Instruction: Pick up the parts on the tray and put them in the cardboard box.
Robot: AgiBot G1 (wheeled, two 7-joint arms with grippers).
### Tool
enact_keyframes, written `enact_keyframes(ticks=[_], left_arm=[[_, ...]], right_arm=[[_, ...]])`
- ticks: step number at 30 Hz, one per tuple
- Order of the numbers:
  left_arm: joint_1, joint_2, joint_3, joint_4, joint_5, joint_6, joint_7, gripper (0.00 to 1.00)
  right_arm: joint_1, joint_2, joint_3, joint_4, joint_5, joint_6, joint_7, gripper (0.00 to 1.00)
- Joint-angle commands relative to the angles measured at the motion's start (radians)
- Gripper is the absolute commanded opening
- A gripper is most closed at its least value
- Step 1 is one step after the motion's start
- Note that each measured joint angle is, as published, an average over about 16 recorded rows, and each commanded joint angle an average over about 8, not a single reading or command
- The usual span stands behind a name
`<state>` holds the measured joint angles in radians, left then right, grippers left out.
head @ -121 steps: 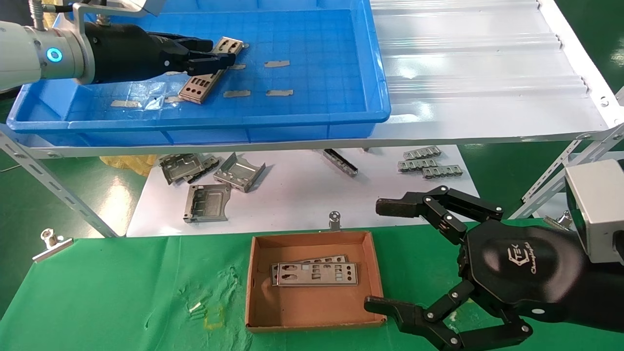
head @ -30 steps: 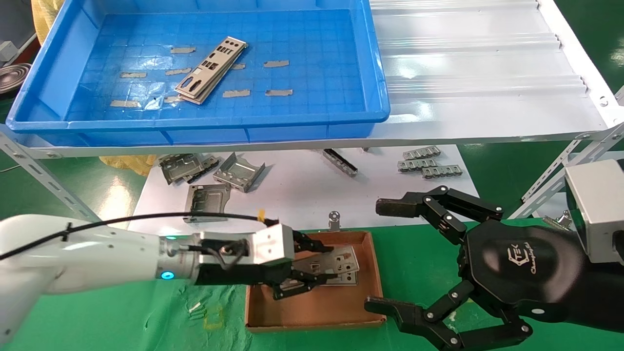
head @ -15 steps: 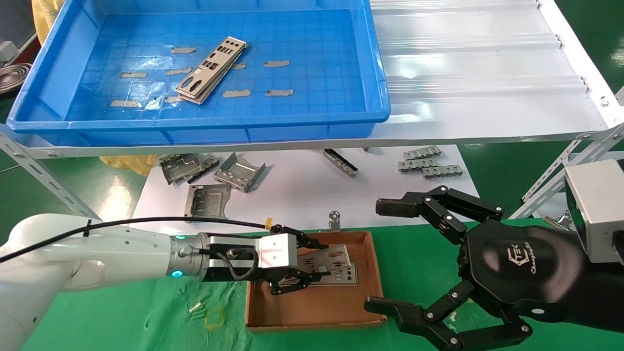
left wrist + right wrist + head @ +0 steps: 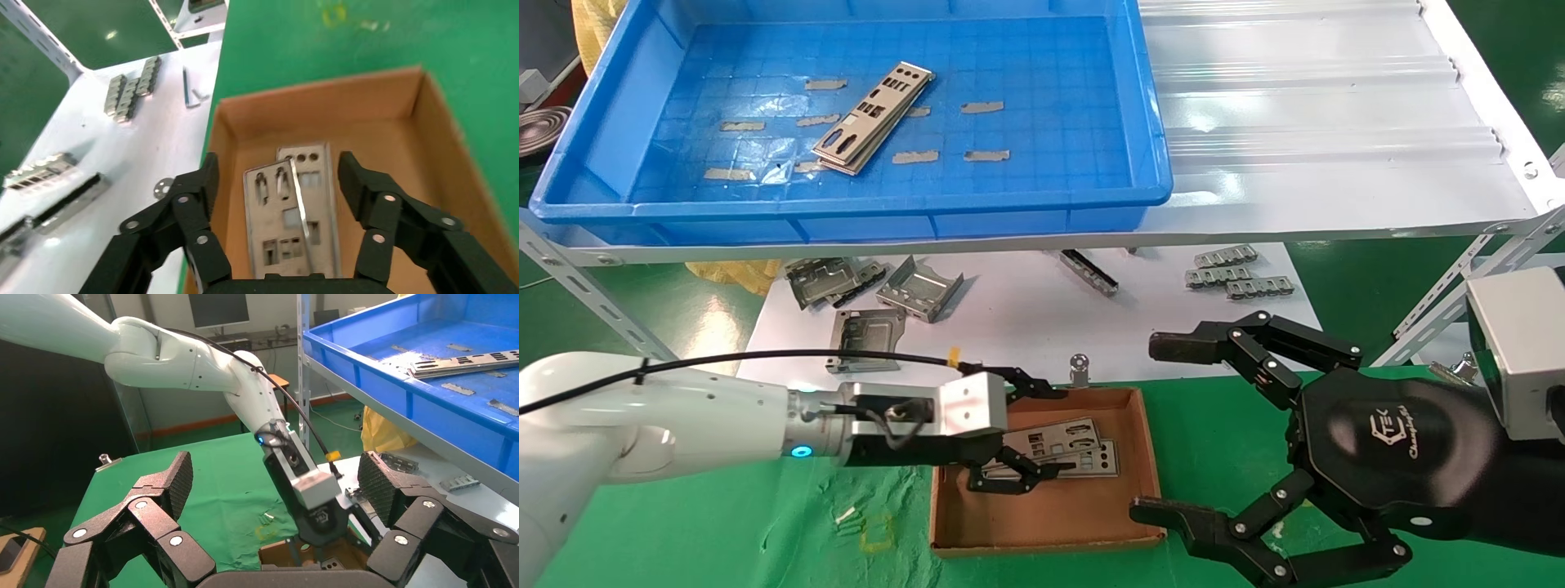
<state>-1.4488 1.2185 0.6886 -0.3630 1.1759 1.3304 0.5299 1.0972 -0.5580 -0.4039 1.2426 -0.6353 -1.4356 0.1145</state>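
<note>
Two silver punched plates [image 4: 872, 116] lie stacked aslant on the floor of the blue tray [image 4: 1009, 220]; they also show in the right wrist view [image 4: 465, 362]. The small cardboard box [image 4: 1148, 465] sits on the green cloth and holds several plates [image 4: 1083, 449]. My left gripper [image 4: 1050, 431] hovers low over the box's left part, open and empty. In the left wrist view its fingers [image 4: 205, 177] stand apart on either side of the top plate [image 4: 278, 214], which lies slightly askew in the box [image 4: 343, 104]. My right gripper [image 4: 1156, 429] is open and empty, parked just right of the box.
Folded grey brackets [image 4: 878, 302] and short slotted strips [image 4: 1234, 273] lie on the white sheet under the shelf. The white shelf [image 4: 1336, 122] extends right of the tray. A metal clip [image 4: 605, 404] holds the green cloth's left edge. Slanted shelf legs [image 4: 592, 302] stand at the left.
My left gripper carried a plate from the tray to the box. Over the last second it lowered the plate, opened, and the plate now lies on the pile.
</note>
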Motion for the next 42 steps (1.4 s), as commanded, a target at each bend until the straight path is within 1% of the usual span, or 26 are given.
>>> enact_keyframes(ticks=[1, 6, 9, 13, 21, 26, 42], left_arm=[[-0.004, -0.006, -0.005, 0.007, -0.014, 0.029, -0.015, 1.0], [-0.002, -0.031, -0.033, 0.055, -0.084, 0.149, -0.129, 1.0], [0.002, -0.041, -0.05, 0.083, -0.123, 0.196, -0.178, 1.0], [0.005, -0.046, -0.06, 0.1, -0.146, 0.22, -0.199, 1.0], [0.009, -0.049, -0.057, 0.078, -0.133, 0.202, -0.188, 1.0], [0.029, -0.08, -0.077, 0.023, -0.15, 0.2, -0.216, 1.0], [0.127, -0.23, -0.171, -0.246, -0.234, 0.19, -0.359, 1.0]], right_arm=[[0.0, 0.0, 0.0, 0.0, 0.0, 0.0, 0.0, 1.0], [0.0, 0.0, 0.0, 0.0, 0.0, 0.0, 0.0, 1.0], [0.0, 0.0, 0.0, 0.0, 0.0, 0.0, 0.0, 1.0], [0.0, 0.0, 0.0, 0.0, 0.0, 0.0, 0.0, 1.0], [0.0, 0.0, 0.0, 0.0, 0.0, 0.0, 0.0, 1.0], [0.0, 0.0, 0.0, 0.0, 0.0, 0.0, 0.0, 1.0], [0.0, 0.0, 0.0, 0.0, 0.0, 0.0, 0.0, 1.0]])
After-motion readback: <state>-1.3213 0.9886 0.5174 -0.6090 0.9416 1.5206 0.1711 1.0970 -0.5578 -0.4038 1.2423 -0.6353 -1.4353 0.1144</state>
